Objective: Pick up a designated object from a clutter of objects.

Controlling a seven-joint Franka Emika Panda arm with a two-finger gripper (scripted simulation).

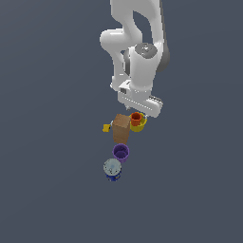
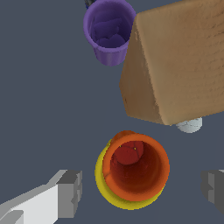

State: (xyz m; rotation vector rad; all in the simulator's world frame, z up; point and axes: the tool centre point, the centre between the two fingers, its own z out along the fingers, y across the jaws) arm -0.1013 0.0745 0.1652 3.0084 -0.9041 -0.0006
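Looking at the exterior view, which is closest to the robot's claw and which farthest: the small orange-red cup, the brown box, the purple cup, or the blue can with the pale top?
1. Small orange-red cup, right beneath the gripper, nested in a wider yellow cup.
2. Brown box, just beside, toward the exterior view's left.
3. Purple cup, beyond the box.
4. Blue can with the pale top, last in the row.
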